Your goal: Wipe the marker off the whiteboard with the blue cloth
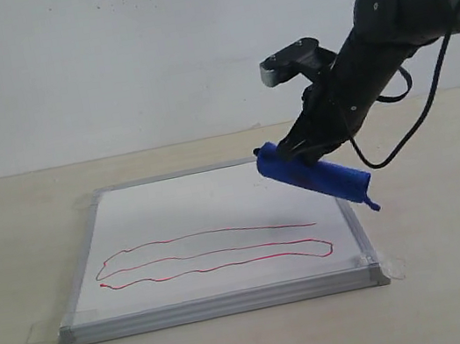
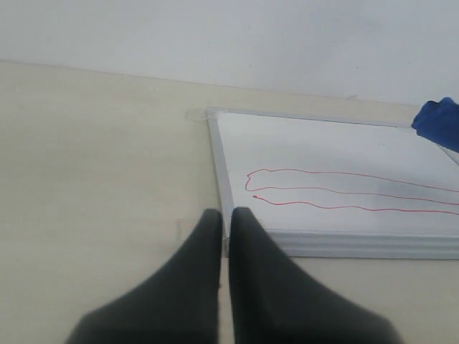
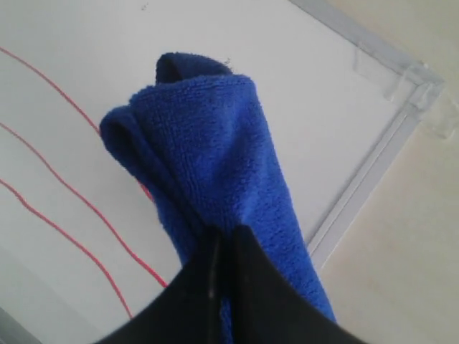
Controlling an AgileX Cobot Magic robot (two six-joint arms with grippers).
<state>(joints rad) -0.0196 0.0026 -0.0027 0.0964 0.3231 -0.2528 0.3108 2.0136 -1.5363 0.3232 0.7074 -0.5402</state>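
the whiteboard (image 1: 217, 201) lies flat on the beige tabletop (image 1: 11, 246), with clear tape tabs at its corners. the marker (image 1: 226, 249) runs as a long red looping squiggle across the board's near half, unbroken from left to right.

the right pincer (image 1: 298, 153) is clamped on the blue cloth (image 1: 315, 176), a rolled bundle held at a slant over the board's right side, its lower end out past the right frame. the cloth appears clear of the surface and off the red line.

the left pincer (image 2: 224, 236) hovers well above the table, back from the board, fingers drawn together with only a thin slit between them, gripping nothing.

the right wrist view shows the fuzzy cloth (image 3: 208, 150) bulging out beyond the dark fingertips.
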